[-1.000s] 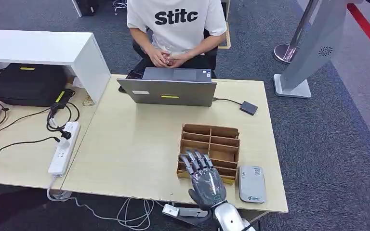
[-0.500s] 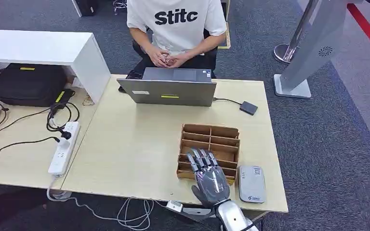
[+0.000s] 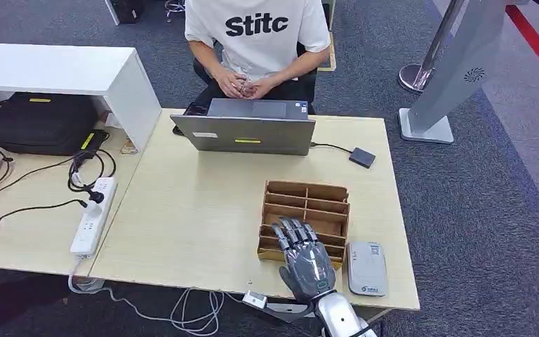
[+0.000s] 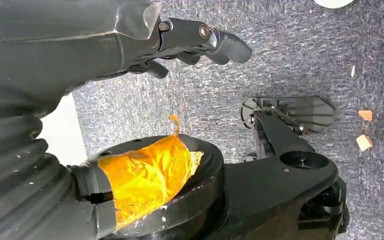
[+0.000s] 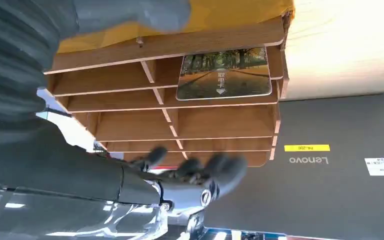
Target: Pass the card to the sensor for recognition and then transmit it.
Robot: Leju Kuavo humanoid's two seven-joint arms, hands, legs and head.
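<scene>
Over slotted cardboard organizer [image 3: 305, 217], metallic right hand [image 3: 306, 260] (fingers spread).

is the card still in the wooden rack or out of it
In. The card stands in a compartment of the wooden rack; the right hand hovers above, holding nothing.

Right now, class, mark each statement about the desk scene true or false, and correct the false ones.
1. The right hand is over the near edge of the wooden organizer. True.
2. The right hand holds the card. False: the card sits in an organizer slot, and the hand holds nothing.
3. A grey sensor lies on the table beside the organizer. True.
4. The laptop is closed flat. False: it stands open, facing the seated person.
</scene>
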